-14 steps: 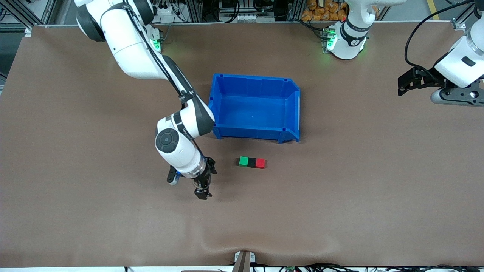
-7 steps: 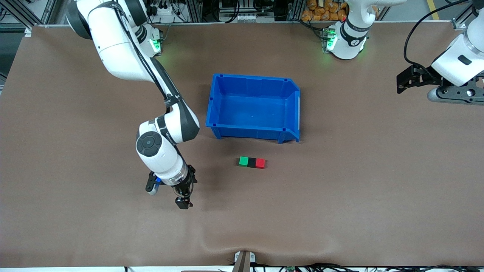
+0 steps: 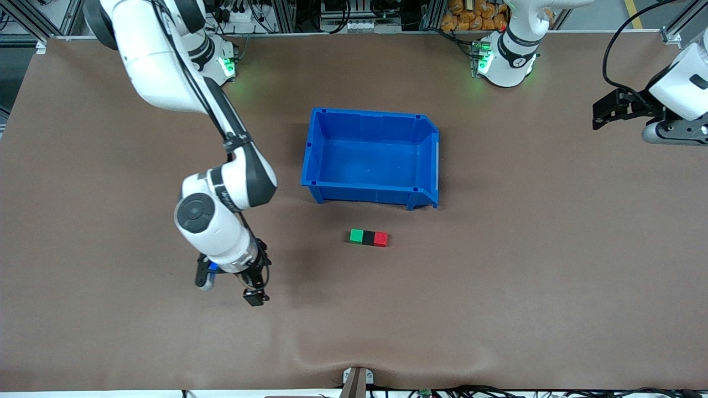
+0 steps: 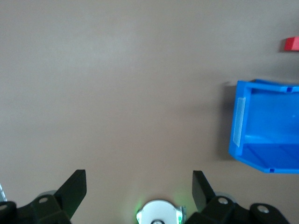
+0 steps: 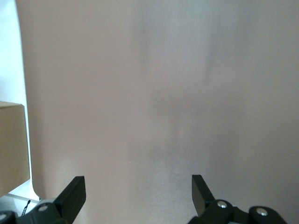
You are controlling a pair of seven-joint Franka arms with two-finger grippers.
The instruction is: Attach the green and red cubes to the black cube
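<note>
The green cube (image 3: 357,236), black cube (image 3: 368,237) and red cube (image 3: 380,239) lie touching in one row on the brown table, black in the middle, nearer the front camera than the blue bin (image 3: 370,114). My right gripper (image 3: 254,296) is open and empty, low over bare table toward the right arm's end, well apart from the row; the right wrist view shows its gripper (image 5: 138,186) over bare table only. My left gripper (image 3: 602,112) is open and empty, raised at the left arm's end. In its wrist view the left gripper (image 4: 139,186) faces the bin (image 4: 261,163) and the red cube (image 4: 292,44).
The bin is empty, with its low open side toward the left arm's end. A tan box (image 5: 11,144) and the table's edge show in the right wrist view. The left arm's base (image 4: 159,213) with a green light shows in the left wrist view.
My right gripper has moved away from the cube row toward the right arm's end of the table. My left gripper has drifted toward the table's outer edge. The cubes have not moved.
</note>
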